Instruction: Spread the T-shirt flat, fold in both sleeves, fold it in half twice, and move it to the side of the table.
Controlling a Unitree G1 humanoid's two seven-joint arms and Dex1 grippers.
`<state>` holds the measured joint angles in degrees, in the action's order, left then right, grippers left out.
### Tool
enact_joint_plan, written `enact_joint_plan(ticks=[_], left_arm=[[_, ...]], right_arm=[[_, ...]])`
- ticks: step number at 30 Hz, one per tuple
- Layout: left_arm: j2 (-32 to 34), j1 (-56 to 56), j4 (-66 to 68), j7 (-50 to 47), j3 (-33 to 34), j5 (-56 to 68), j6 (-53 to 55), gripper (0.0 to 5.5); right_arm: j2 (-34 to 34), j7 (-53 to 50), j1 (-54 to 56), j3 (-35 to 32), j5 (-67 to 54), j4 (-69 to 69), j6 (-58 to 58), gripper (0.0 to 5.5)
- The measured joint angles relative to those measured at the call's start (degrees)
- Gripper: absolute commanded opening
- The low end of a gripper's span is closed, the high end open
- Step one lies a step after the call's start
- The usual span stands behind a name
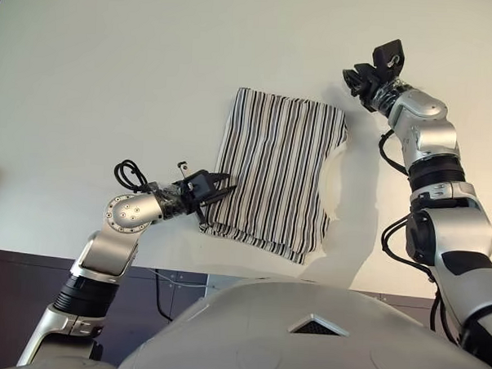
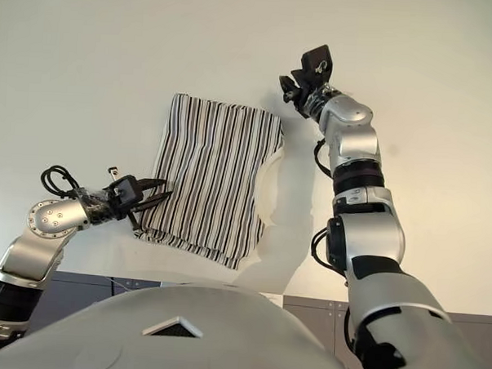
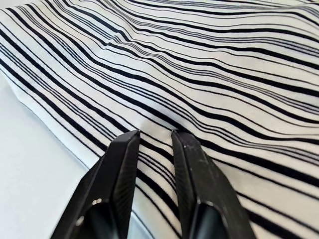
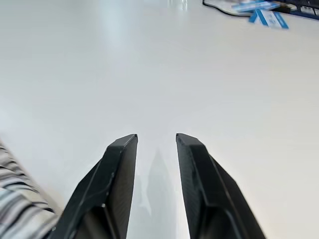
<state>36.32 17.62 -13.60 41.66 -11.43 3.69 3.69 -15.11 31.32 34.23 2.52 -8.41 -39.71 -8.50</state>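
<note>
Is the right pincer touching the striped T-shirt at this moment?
Apart. In the right wrist view the right pincer hangs over bare table, and the T-shirt lies clear of it, with table surface between them.

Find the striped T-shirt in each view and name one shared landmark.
Left eye view: T-shirt at centre.
Right eye view: T-shirt left of centre.
Left wrist view: T-shirt under the left gripper.
Right wrist view: T-shirt at the picture's edge.
Shared landmark: left gripper at the shirt's left edge.

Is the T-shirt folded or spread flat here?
Folded: the T-shirt lies as a compact rectangle, no sleeves out, layered edges at its near corner.
</note>
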Motion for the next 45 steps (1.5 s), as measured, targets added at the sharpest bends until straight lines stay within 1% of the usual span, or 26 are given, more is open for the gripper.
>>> enact_joint_plan(ticks=[2, 5, 7, 8, 9, 10, 12, 14, 17, 21, 22, 24, 25, 26, 27, 28, 30, 31, 32, 33, 34, 35, 37, 42, 45], left_arm=[[-3.02, 0.48, -0.72, -2.17, 0.27, 1.73, 1.60, 1.21], [-4.97, 1.58, -4.46, -4.04, 1.31, 4.15, 5.59, 1.21], [-4.70, 2.39, -8.48, -4.23, 3.50, 6.41, 8.31, 1.21], [-4.34, 3.01, -11.67, -4.22, 5.37, 8.71, 10.62, 1.21], [-3.97, 4.30, -16.32, -4.23, 8.59, 13.10, 13.86, 1.21], [-3.98, 4.20, -19.63, -4.45, 11.52, 16.94, 15.67, 1.21], [-4.58, 4.15, -20.51, -4.89, 13.18, 20.41, 18.53, 1.21], [-5.01, 2.50, -19.81, -6.15, 15.87, 22.95, 20.40, 1.21], [-5.41, 1.89, -15.80, -8.92, 19.07, 22.78, 21.01, 1.21], [-4.99, 5.06, -14.42, -10.54, 20.43, 18.35, 19.70, 1.21], [-4.56, 5.57, -14.26, -10.66, 20.23, 16.05, 18.04, 1.21], [-1.63, 9.06, -14.61, -10.29, 19.77, 8.45, 10.90, 1.21], [0.55, 11.71, -14.75, -9.31, 19.45, 4.22, 6.98, 1.21], [3.14, 15.17, -14.57, -8.20, 19.50, 0.23, 2.30, 1.21], [4.61, 16.92, -13.98, -7.65, 19.50, -1.72, -0.11, 1.21], [6.38, 18.51, -12.95, -6.87, 19.51, -4.65, -3.78, 1.38], [9.47, 20.10, -10.65, -5.97, 19.13, -8.99, -9.83, 1.70], [11.14, 20.81, -9.12, -5.41, 18.35, -11.40, -13.36, 1.93], [12.59, 21.34, -7.97, -4.60, 17.48, -13.63, -16.47, 2.02], [15.03, 22.48, -6.60, -3.40, 15.27, -17.18, -21.69, 2.19], [16.05, 22.96, -6.69, -3.33, 14.41, -18.64, -24.79, 2.38], [16.44, 23.00, -6.30, -3.64, 13.84, -19.54, -27.16, 2.49], [17.04, 21.17, -3.94, -4.98, 12.26, -22.02, -32.44, 2.90], [16.37, 8.78, 2.75, -7.70, 5.28, -27.70, -40.89, 2.92], [15.71, 3.26, 6.08, -8.57, 1.83, -29.34, -43.97, 2.92]], right_arm=[[-1.56, 3.93, -6.12, 1.53, -0.86, 14.57, -1.96, 1.41], [-7.71, 9.85, -17.29, 4.11, -0.88, 31.61, -4.47, 1.41], [-12.53, 13.26, -25.30, 5.12, -1.49, 42.18, -7.38, 1.41], [-14.82, 14.87, -29.51, 6.02, -2.01, 48.35, -9.69, 1.41], [-16.27, 15.30, -32.13, 8.48, -1.50, 53.17, -11.91, 1.41], [-14.71, 13.53, -32.72, 11.48, 0.97, 52.67, -12.99, 1.41], [-12.59, 10.26, -31.53, 13.34, 3.95, 48.92, -12.90, 1.41], [-12.14, 8.66, -29.13, 14.89, 6.82, 43.24, -11.93, 1.41], [-13.06, 8.76, -26.84, 14.57, 8.25, 39.96, -10.49, 1.41], [-15.29, 9.72, -27.96, 12.29, 8.06, 41.43, -10.99, 1.41], [-15.19, 9.35, -29.76, 10.45, 6.35, 43.70, -11.10, 1.41], [-15.30, 10.41, -34.05, 1.94, -1.59, 54.89, -10.06, 1.41], [-17.59, 12.24, -36.34, -1.70, -2.94, 59.80, -6.44, 1.41], [-22.48, 15.01, -40.10, -4.26, -1.35, 63.23, 0.37, 1.41], [-25.81, 16.41, -43.07, -4.89, 0.85, 63.82, 4.90, 1.41], [-29.77, 18.34, -47.77, -5.04, 4.64, 63.48, 11.74, 1.45], [-35.54, 21.09, -54.77, -4.15, 10.65, 61.26, 23.83, 1.81], [-38.43, 22.24, -57.82, -3.47, 13.95, 59.69, 30.63, 2.07], [-40.50, 22.73, -59.87, -3.05, 16.61, 58.57, 35.97, 2.20], [-42.65, 22.72, -61.82, -1.97, 20.31, 57.65, 43.22, 2.40], [-42.66, 22.15, -62.04, -1.19, 21.60, 57.64, 45.81, 2.44], [-42.56, 21.36, -61.78, -1.03, 22.11, 57.65, 47.05, 2.44], [-41.53, 19.94, -60.79, 1.19, 24.11, 57.83, 48.95, 2.44], [-37.40, 17.36, -56.57, 7.26, 29.68, 56.39, 49.59, 2.44], [-36.77, 16.10, -53.19, 9.39, 30.32, 54.39, 49.87, 2.44]])
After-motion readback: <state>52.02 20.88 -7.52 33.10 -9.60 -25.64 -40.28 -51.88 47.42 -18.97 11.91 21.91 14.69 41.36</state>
